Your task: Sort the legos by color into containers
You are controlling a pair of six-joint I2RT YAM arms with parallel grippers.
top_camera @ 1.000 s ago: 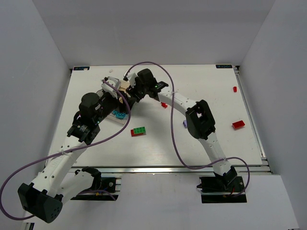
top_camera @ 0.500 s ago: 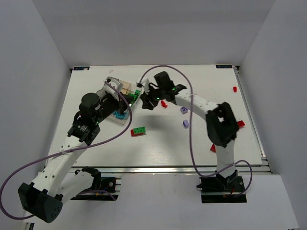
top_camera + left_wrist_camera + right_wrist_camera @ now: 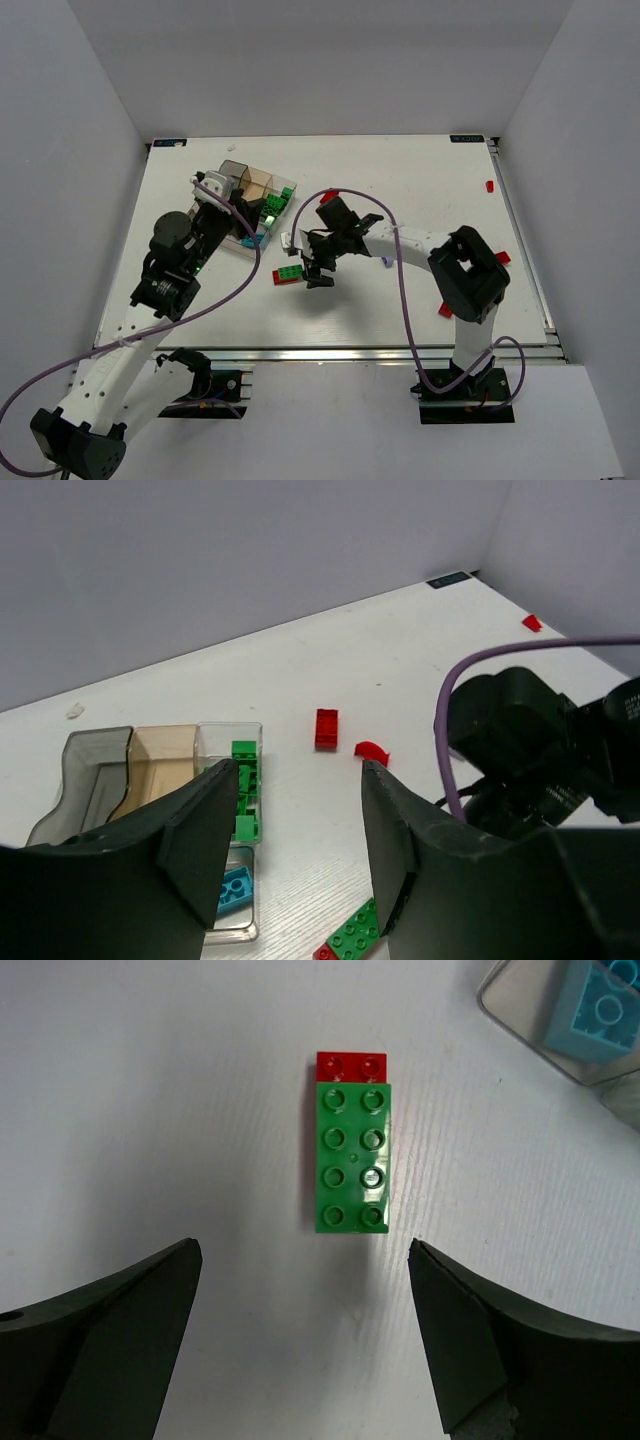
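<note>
Right wrist view looks straight down on a green brick (image 3: pixel 350 1157) stacked on a red brick (image 3: pixel 350 1064). The pair lies near the middle of the worktop (image 3: pixel 420 190), just off the near corner of the tray (image 3: pixel 165 760). The right pincer (image 3: pixel 302 1260) hangs above, jaws wide apart and holding nothing. I'd nudge forward, drop straight down and pinch the long sides; the pair probably needs splitting before binning. The left pincer (image 3: pixel 298 780) hovers by the tray, jaws apart, empty.

Green brick (image 3: pixel 349 1156) stacked on red brick (image 3: pixel 350 1065), beside tray (image 3: pixel 258 183).
</note>
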